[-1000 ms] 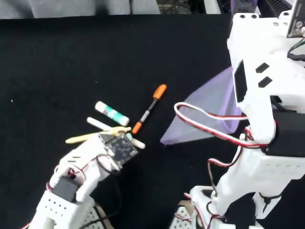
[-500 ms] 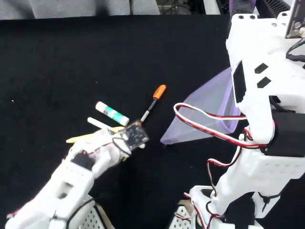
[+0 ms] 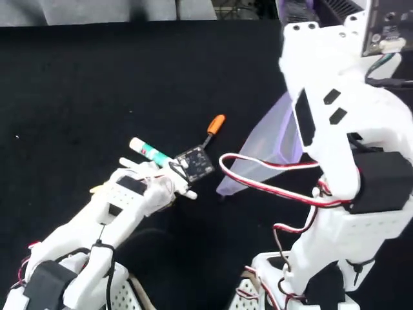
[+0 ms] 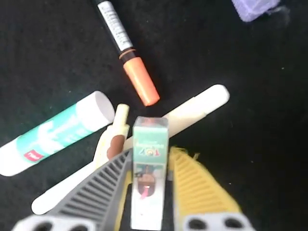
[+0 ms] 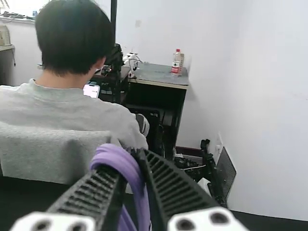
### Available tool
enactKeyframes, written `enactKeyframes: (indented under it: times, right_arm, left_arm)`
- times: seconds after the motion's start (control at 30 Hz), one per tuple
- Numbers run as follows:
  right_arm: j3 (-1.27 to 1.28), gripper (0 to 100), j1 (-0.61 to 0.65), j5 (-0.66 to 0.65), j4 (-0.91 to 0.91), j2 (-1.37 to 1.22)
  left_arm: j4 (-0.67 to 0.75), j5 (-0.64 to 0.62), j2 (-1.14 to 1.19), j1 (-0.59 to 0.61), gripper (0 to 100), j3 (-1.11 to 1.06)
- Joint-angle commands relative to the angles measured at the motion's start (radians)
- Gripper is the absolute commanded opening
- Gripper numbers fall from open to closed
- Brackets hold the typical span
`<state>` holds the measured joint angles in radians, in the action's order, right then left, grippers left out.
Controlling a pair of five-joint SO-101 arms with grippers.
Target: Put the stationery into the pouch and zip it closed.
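My left gripper (image 4: 150,155) is shut on a small green-and-white eraser box (image 4: 150,139), held just above the loose stationery. Beneath it lie an orange marker (image 4: 131,62), a green-and-white glue stick (image 4: 50,134), a cream pen (image 4: 195,109) and a yellowish stick (image 4: 118,122). In the high view the left gripper (image 3: 175,175) sits over this pile, with the marker (image 3: 211,128) and glue stick (image 3: 148,152) beside it. My right gripper (image 5: 139,166) is shut on the rim of the purple pouch (image 5: 119,166). The pouch (image 3: 274,148) hangs slanted, its low corner on the table.
The table is covered in black cloth (image 3: 97,77). The right arm's big white body (image 3: 342,142) stands over the pouch's right side. A person sits with their back turned beyond the table's far edge.
The left arm has stretched forward and right over the stationery pile. The right arm has swung left and the pouch now hangs steeper.
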<state>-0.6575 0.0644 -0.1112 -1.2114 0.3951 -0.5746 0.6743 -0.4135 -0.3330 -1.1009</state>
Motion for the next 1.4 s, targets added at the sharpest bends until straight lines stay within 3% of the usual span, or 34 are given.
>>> enactKeyframes:
  times: [0.0,0.13,0.3,0.5,0.87,1.0,1.23,1.37]
  right_arm:
    - [0.002,1.1,0.038,0.009,-0.003,-0.007]
    - [0.007,1.1,0.072,0.009,-0.003,-0.008]
    - [0.097,1.1,0.091,0.008,0.025,-0.008]
    - [0.191,1.1,0.103,0.009,0.044,0.002]
    - [0.134,1.1,0.338,0.003,0.1,-0.031]
    - [0.133,1.1,0.35,0.008,0.112,-0.104]
    - [0.127,1.1,0.358,0.003,0.109,-0.131]
    - [0.048,1.1,0.41,0.002,0.063,-0.139]
  left_arm:
    - [-0.006,0.002,0.002,-0.005,5,0.039]
    - [-0.009,-0.006,0.0,-0.005,3,0.068]
    - [-0.012,-0.189,-0.135,0.004,3,0.113]
    - [-0.011,-0.4,-0.565,0.005,3,0.088]
    - [-0.011,-0.638,-1.433,0.005,3,-0.091]
    - [-0.005,-0.694,-1.386,0.076,3,-0.091]
    - [0.143,-0.957,-1.387,0.236,3,-0.09]
    - [0.153,-1.016,-1.387,0.291,3,-0.11]
